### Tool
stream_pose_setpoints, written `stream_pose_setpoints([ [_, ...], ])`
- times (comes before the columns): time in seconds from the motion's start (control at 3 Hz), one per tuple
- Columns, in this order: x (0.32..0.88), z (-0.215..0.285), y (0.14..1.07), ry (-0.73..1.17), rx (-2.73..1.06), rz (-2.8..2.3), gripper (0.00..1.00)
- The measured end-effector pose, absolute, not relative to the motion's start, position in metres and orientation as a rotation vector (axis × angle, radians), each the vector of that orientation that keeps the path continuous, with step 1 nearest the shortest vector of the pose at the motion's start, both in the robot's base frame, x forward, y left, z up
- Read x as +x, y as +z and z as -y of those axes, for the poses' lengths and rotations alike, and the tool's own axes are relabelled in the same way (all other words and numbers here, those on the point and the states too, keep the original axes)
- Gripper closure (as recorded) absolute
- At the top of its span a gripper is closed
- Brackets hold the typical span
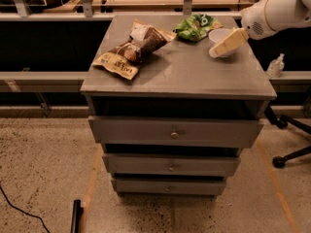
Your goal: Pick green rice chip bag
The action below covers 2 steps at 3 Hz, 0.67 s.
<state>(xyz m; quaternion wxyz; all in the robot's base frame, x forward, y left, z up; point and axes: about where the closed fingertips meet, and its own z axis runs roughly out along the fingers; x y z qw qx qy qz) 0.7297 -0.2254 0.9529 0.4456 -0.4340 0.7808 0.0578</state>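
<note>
Arm (pixel 279 8) is reaching in from the upper right, a white rounded shell cut off at the frame edge. Gripper (pixel 218 49), a tan wedge, is angling down-left over the cabinet's (pixel 194 76) back right corner, its tip hanging in front of the bowl (pixel 217 34). Wide or narrow: cannot tell. Green bag (pixel 196 26) is lying just left of the gripper and slightly behind it, not touching; it is crinkled and glossy, print too blurred to read. A brown bag is sprawling well left, crumpled. The cabinet is sitting below the gripper: matte grey, three knobbed drawers. The gripper is covering much of the white bowl.
</note>
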Motion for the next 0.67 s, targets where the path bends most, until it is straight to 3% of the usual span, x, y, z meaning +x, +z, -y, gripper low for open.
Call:
stream_pose_setpoints([
  [0.67, 0.75, 0.22, 0.954, 0.126, -0.989, -1.918, 0.0],
])
